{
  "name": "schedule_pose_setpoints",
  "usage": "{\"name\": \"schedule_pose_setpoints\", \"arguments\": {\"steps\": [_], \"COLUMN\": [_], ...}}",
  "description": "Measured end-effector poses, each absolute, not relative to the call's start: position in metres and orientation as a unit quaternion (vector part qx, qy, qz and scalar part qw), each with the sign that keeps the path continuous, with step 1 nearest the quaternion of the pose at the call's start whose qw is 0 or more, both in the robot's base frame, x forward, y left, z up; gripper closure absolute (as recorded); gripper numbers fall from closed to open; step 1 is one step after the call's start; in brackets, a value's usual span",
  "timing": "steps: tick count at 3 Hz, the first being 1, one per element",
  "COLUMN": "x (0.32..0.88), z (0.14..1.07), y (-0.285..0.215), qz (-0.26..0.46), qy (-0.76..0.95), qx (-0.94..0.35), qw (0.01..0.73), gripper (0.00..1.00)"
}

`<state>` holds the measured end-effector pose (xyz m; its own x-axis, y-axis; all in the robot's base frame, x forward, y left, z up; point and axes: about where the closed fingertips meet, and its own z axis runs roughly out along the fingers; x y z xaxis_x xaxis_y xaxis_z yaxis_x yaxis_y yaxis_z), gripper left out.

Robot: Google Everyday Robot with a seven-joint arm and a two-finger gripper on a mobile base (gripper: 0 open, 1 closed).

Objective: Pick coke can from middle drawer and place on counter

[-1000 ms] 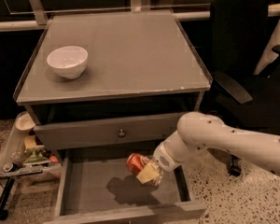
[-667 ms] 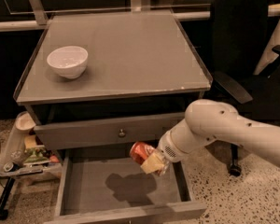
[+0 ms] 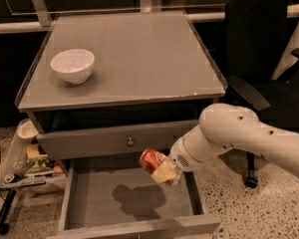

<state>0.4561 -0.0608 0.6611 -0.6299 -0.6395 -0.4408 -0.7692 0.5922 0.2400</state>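
Red coke can (image 3: 149, 159) sits tilted in your gripper's (image 3: 165, 173) closed fingers, held clear above the middle drawer's (image 3: 139, 229) floor, not yet high enough, I'd judge, to swing free toward the worktop (image 3: 139, 59) above that drawer.

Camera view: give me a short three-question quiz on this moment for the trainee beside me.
1. True or false: the coke can lies on the floor of the middle drawer.
2. What stands on the counter? A) a white bowl B) a mug C) a plate
3. Fill in: the tool hangs over the open drawer, shut on the ____.

Key: 1 false, the can is held tilted in the tool, above the drawer floor. 2 A. 3 coke can.
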Motion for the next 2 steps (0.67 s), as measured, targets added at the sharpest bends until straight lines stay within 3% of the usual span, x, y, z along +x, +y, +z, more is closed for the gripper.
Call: {"name": "schedule_pose_setpoints", "arguments": {"steps": [2], "x": [0.453], "z": [0.773], "y": [-0.076], "qz": [0.158], "qy": [0.861], "qx": [-0.416], "qw": [0.247], "gripper": [1.00]}}
